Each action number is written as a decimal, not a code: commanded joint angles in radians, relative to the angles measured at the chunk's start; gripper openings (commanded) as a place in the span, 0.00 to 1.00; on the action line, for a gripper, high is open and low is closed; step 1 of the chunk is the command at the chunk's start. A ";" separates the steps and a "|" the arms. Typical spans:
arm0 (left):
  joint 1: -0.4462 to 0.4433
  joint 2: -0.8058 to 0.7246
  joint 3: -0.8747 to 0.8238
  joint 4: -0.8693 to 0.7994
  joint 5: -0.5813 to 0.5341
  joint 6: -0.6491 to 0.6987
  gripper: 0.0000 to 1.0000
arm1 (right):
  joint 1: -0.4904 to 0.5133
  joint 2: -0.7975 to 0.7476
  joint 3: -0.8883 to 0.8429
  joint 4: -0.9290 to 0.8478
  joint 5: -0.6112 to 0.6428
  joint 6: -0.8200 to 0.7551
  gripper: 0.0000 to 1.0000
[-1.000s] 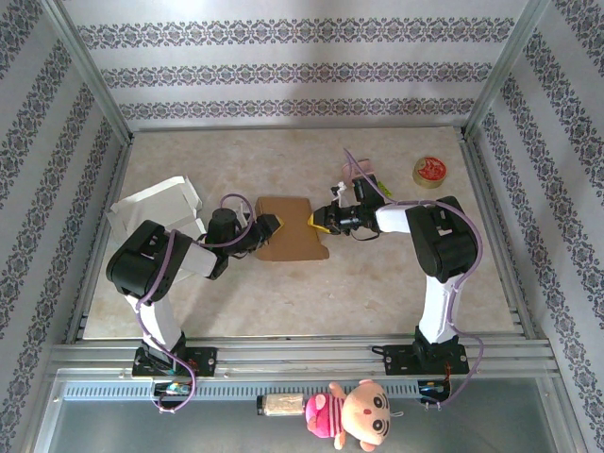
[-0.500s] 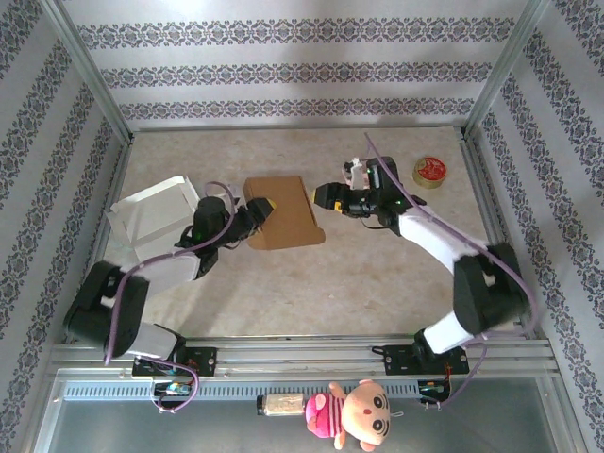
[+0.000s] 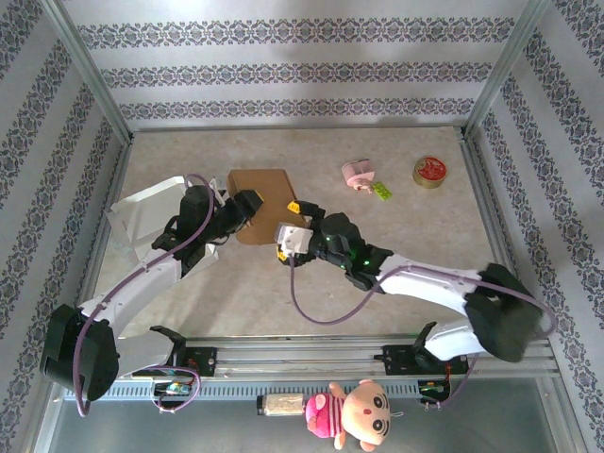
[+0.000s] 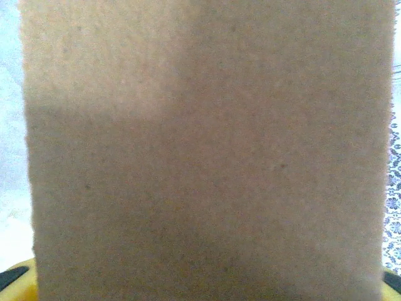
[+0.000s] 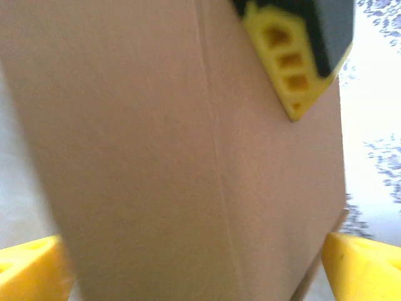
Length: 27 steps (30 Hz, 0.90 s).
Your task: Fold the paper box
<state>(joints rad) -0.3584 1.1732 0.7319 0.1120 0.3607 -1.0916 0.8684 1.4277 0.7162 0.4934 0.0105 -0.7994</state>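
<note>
The paper box (image 3: 260, 184) is held up above the desk (image 3: 377, 274) just right of the white carton (image 3: 142, 212), seen from overhead. The left tool (image 4: 203, 280), on the box edge facing that carton, is about half open and clamped on the cardboard. The right tool (image 5: 194, 266), on the far side from the carton, gapes wide and grips nothing, its fingers straddling a creased panel. The step looks like re-gripping between folds. Next, the right tool must close on that panel and bend it along the crease while the left steadies the box.
</note>
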 commanded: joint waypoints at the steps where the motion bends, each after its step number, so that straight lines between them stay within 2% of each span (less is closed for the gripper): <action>1: 0.007 -0.012 0.020 0.006 -0.009 -0.050 0.37 | 0.007 0.122 0.000 0.374 0.188 -0.263 0.98; 4: 0.006 -0.013 0.010 0.031 -0.008 -0.084 0.37 | 0.010 0.246 0.031 0.554 0.253 -0.345 0.98; 9: 0.007 -0.010 0.005 0.022 -0.021 -0.113 0.37 | 0.009 0.382 0.071 0.726 0.292 -0.442 0.98; 13: 0.007 -0.002 0.000 0.029 -0.020 -0.126 0.38 | 0.009 0.386 0.066 0.719 0.272 -0.422 0.89; 17: 0.006 0.002 0.005 0.049 -0.011 -0.136 0.44 | 0.011 0.366 0.040 0.691 0.234 -0.386 0.67; 19: 0.006 0.002 0.013 0.048 -0.007 -0.131 0.46 | 0.012 0.357 0.023 0.677 0.212 -0.358 0.59; 24: 0.006 0.001 0.032 -0.003 -0.024 -0.091 0.51 | 0.012 0.297 -0.027 0.578 0.135 -0.262 0.50; 27: 0.007 -0.011 0.034 -0.010 -0.039 -0.072 0.61 | 0.011 0.250 -0.051 0.513 0.131 -0.219 0.48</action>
<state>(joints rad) -0.3504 1.1767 0.7319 0.1158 0.3393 -1.2072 0.8684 1.7355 0.6926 1.0725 0.1970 -1.1004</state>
